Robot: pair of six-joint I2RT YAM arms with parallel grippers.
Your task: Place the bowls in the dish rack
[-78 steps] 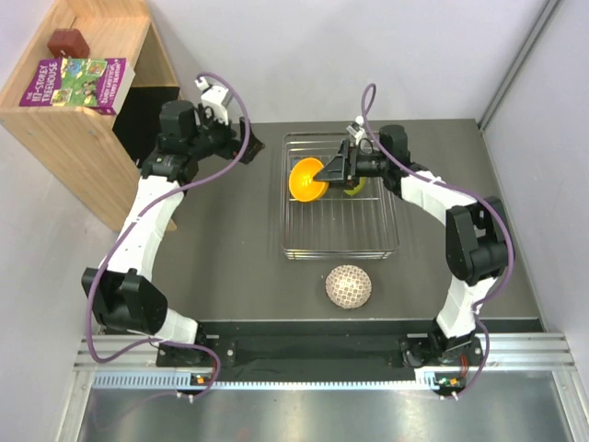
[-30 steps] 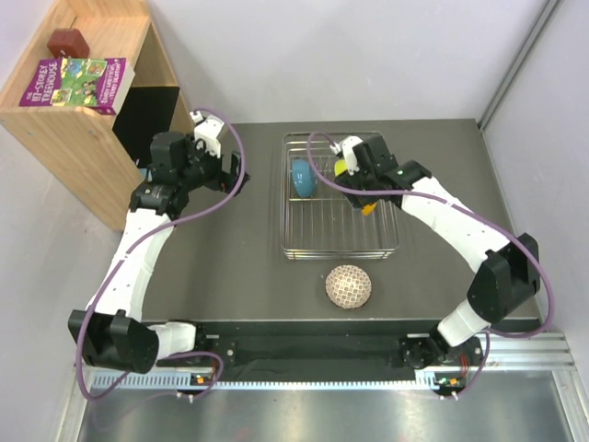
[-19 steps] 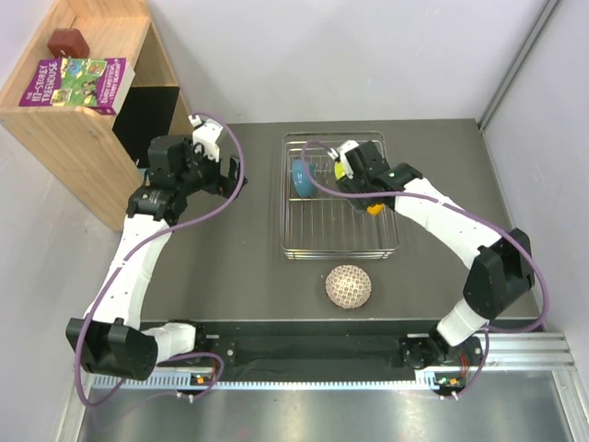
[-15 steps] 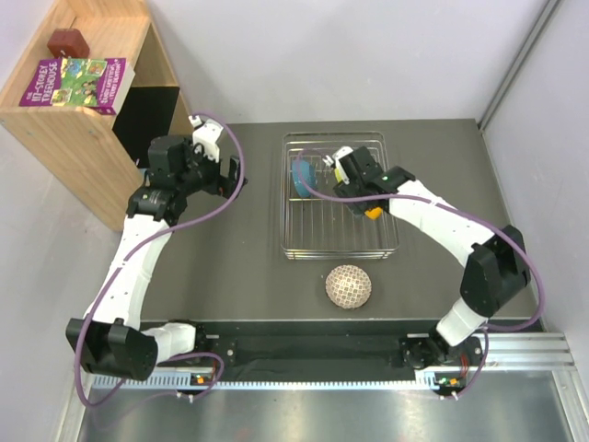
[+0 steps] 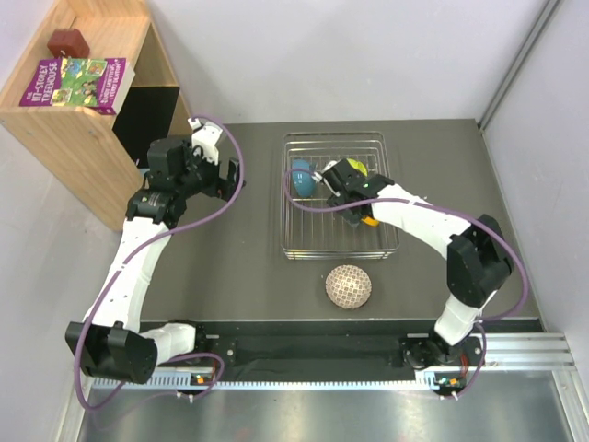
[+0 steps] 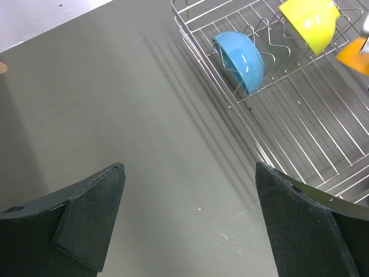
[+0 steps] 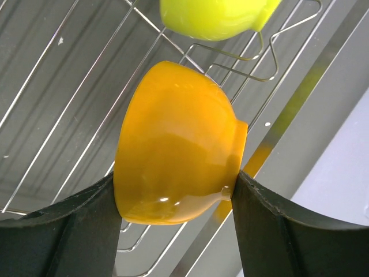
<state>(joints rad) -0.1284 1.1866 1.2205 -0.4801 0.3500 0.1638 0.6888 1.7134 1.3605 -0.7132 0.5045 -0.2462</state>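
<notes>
The dish rack [image 5: 336,252] is a silver wire basket at the table's far middle. A blue bowl [image 5: 302,177] stands on edge between its prongs, with a yellow-green bowl [image 5: 357,169] to its right. My right gripper [image 5: 361,210] is over the rack's right side, shut on an orange bowl [image 5: 369,219]. In the right wrist view the orange bowl [image 7: 173,144] sits tilted between both fingers, above the wires, just below the yellow-green bowl [image 7: 213,17]. A white bowl with a brown lattice [image 5: 349,286] lies upside down in front of the rack. My left gripper [image 5: 235,172] hovers open left of the rack.
A wooden shelf [image 5: 87,129] with a book [image 5: 78,81] on top stands at the far left, close behind the left arm. In the left wrist view the blue bowl [image 6: 242,60] and the rack's corner [image 6: 300,115] lie ahead to the right over bare grey table [image 6: 144,115].
My right gripper's fingers have swung right and slightly nearer over the rack, carrying the orange bowl with them. The left arm has moved nearer and slightly down and stays open.
</notes>
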